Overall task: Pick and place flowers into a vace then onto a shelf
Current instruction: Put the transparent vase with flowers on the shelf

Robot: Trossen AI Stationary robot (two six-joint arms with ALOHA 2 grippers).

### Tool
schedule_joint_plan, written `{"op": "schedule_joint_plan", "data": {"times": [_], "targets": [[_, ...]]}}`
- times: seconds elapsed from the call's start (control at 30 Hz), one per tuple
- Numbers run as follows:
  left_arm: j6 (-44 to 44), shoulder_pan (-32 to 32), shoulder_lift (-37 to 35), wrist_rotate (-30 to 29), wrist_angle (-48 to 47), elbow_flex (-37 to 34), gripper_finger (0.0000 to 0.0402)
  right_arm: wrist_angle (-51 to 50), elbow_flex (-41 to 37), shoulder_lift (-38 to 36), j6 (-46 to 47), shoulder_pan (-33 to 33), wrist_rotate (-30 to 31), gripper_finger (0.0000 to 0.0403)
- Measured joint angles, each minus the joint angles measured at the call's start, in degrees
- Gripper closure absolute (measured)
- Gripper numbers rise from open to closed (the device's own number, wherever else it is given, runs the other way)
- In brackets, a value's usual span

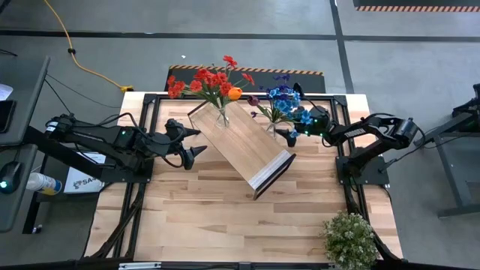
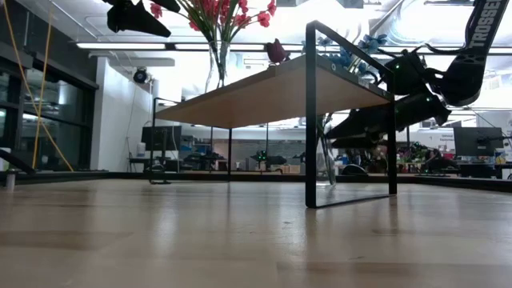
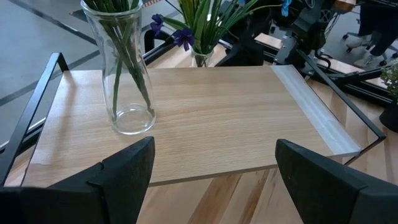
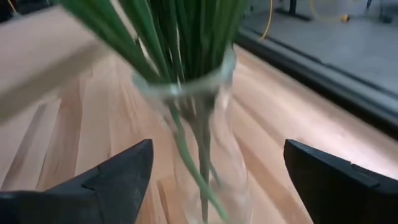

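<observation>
Item: shelf (image 1: 244,146), light wood, dark frame, angled across the surface (image 1: 210,217).
Red and orange flowers (image 1: 210,81) in a glass vase (image 3: 126,93): on the shelf's far corner.
Blue and purple flowers (image 1: 283,101) in a second glass vase (image 4: 208,155): on the surface just beside the shelf, not yet on it.
Right claw (image 1: 294,135): spread, straddling the second vase, nothing pinched.
Left claw (image 1: 196,142): spread, empty, at the shelf's near edge.
Potted plant (image 1: 349,238): apart, near corner.
Risk: closing off-centre or on the stems could tip the vase; lifting could knock it against the shelf frame.
</observation>
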Motion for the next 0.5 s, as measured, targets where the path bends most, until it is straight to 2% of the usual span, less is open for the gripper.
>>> {"op": "schedule_joint_plan", "data": {"times": [0.17,0.5], "targets": [[0.00,0.00,0.00,-0.01,0.00,0.00,0.0034,4.01,0.00,0.00,0.00,0.00,0.02,0.0049],[0.00,0.00,0.00,-0.04,-0.02,0.00,0.0034,3.88,0.00,0.00,-1.49,0.00,-0.13,0.0049]]}}
